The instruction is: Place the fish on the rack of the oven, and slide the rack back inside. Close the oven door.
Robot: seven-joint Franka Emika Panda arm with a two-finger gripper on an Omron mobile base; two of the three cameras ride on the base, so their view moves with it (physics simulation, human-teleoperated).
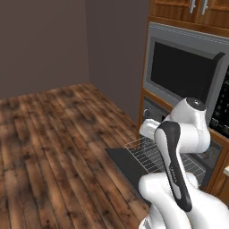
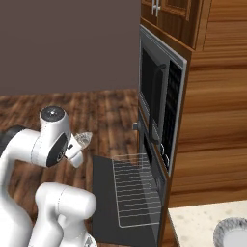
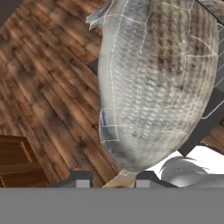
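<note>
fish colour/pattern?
Pale grey-tan, fine scale pattern, on the fish; clearest in hand view.

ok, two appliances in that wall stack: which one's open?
The lower one, the oven: its door is dropped flat with the rack pulled out over it. The microwave above stays shut.

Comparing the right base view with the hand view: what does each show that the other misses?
Right base view alone: a plate on the counter. Hand view alone: the fish's scales up close. Both: the fish held in the gripper, parts of the folded-down oven door and the pulled-out rack, and the wood floor.
</note>
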